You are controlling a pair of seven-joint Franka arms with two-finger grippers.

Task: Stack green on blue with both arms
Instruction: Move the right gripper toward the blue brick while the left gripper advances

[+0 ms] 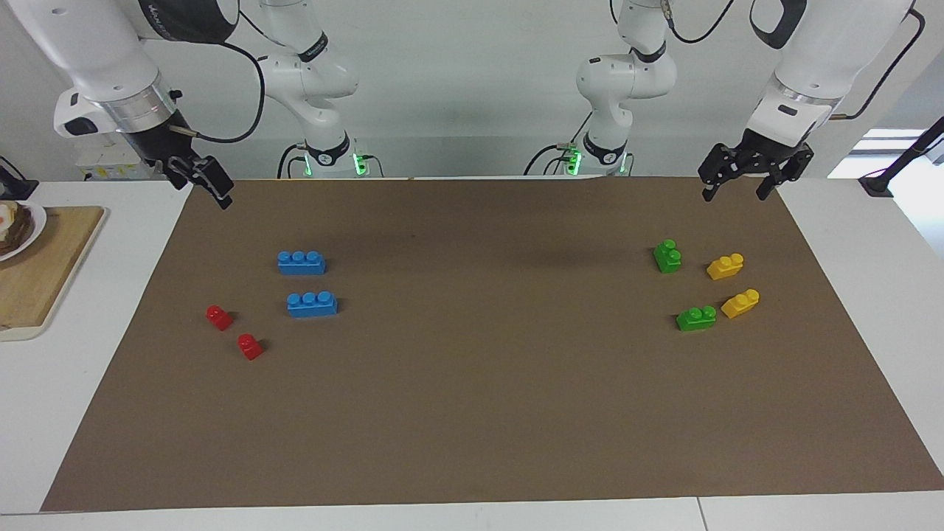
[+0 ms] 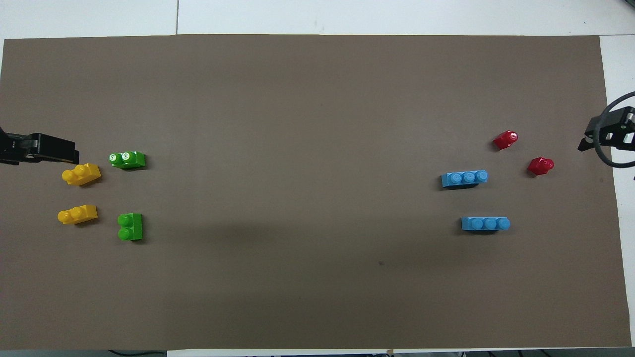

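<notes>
Two green two-stud bricks lie on the brown mat (image 1: 472, 413) toward the left arm's end, one nearer to the robots (image 1: 667, 256) (image 2: 130, 226) and one farther (image 1: 696, 318) (image 2: 127, 159). Two blue three-stud bricks lie toward the right arm's end, one nearer (image 1: 301, 262) (image 2: 485, 223) and one farther (image 1: 312, 304) (image 2: 464, 178). My left gripper (image 1: 735, 193) (image 2: 49, 151) is open and empty, raised over the mat's edge at its own end. My right gripper (image 1: 210, 188) (image 2: 603, 134) hangs raised over the mat's edge at its end, holding nothing that shows.
Two yellow bricks (image 1: 725, 266) (image 1: 740, 303) lie beside the green ones. Two small red bricks (image 1: 219, 317) (image 1: 250, 346) lie beside the blue ones. A wooden board (image 1: 51, 273) with a plate (image 1: 18, 228) stands off the mat at the right arm's end.
</notes>
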